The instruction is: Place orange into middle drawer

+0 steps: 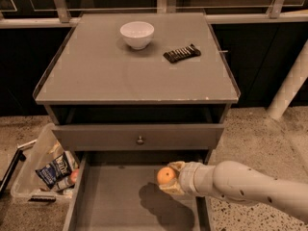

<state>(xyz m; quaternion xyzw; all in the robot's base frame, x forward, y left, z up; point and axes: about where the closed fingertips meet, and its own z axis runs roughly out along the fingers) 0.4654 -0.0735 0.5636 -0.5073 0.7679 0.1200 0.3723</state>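
Big white arm [240,184] low on right side. End effector [171,178] at its tip, holding orange [166,175], fingers tight round it. Orange up in air over open middle drawer [108,198], near right wall, not touching grey floor. Dark shadow [156,203] on floor under it. Clear bin [29,177] with packets on ground, left of drawer. Just above: drawer front [96,137] with round knob [140,140]. Far back on counter [96,76]: white bowl [137,34], dark snack bar [182,53] near it, not touching.

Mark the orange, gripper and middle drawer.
orange [166,175], camera view, its front face.
gripper [172,178], camera view, between its fingertips, above the drawer's right side.
middle drawer [115,201], camera view, bare grey floor.
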